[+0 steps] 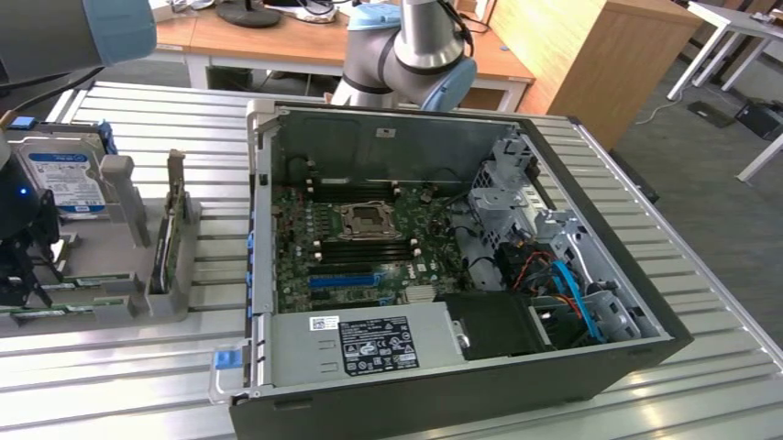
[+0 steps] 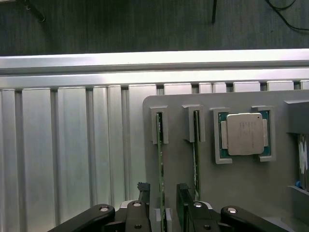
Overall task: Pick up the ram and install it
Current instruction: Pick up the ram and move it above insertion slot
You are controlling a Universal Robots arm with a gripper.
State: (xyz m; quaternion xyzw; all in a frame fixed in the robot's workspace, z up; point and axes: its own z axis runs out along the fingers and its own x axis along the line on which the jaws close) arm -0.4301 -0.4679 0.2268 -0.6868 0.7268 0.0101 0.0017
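Observation:
Two ram sticks stand on edge in the slots of a grey holder (image 2: 231, 183). My gripper (image 2: 163, 205) is open just above them, one dark finger (image 2: 144, 191) on each side of one ram stick (image 2: 160, 164). The other ram stick (image 2: 195, 154) runs just outside the second finger. Nothing is gripped. In the exterior view the dark gripper (image 1: 18, 261) hangs at the far left over the green ram strips (image 1: 68, 307). The open computer case (image 1: 600, 357) lies in the middle, with its motherboard (image 1: 367, 243) exposed and dark memory slots beside the processor socket.
A processor chip (image 2: 244, 135) sits in a recess of the holder beside the ram. A silver hard drive with a blue label (image 1: 59, 179) and an upright card (image 1: 171, 229) stand on the fixture. The ribbed metal table (image 1: 110, 385) surrounds everything; cables fill the case's right side.

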